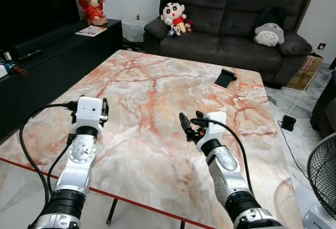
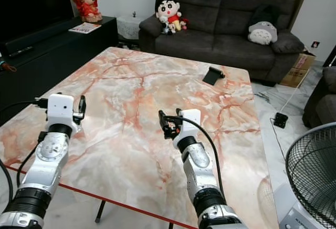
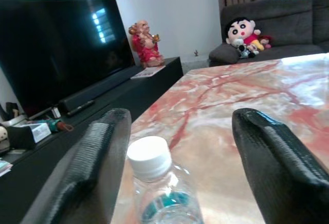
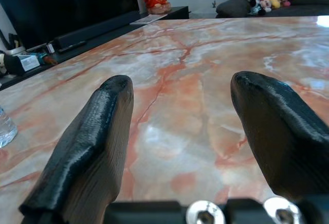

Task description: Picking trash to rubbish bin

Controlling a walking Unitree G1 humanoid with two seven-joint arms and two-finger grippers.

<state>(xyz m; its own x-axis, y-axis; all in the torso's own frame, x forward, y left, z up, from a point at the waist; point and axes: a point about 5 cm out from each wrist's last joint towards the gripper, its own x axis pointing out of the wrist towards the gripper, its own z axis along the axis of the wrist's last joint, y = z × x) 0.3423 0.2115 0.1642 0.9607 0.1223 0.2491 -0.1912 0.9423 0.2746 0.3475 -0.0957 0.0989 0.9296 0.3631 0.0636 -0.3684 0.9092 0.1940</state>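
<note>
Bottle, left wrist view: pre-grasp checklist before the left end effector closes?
1. Bottle between the left end effector's fingers: ok.
2. Fingers open wider than the cap: ok.
3. Bottle upright, cap on: ok.
4. Finger contact with bottle: cannot tell.
5. Right end effector open, holding nothing, above the table: ok.
6. Rubbish bin located: not ok.

Bright daylight, glare on the marble table (image 1: 157, 108), close fingers (image 3: 97, 167) blurred.
</note>
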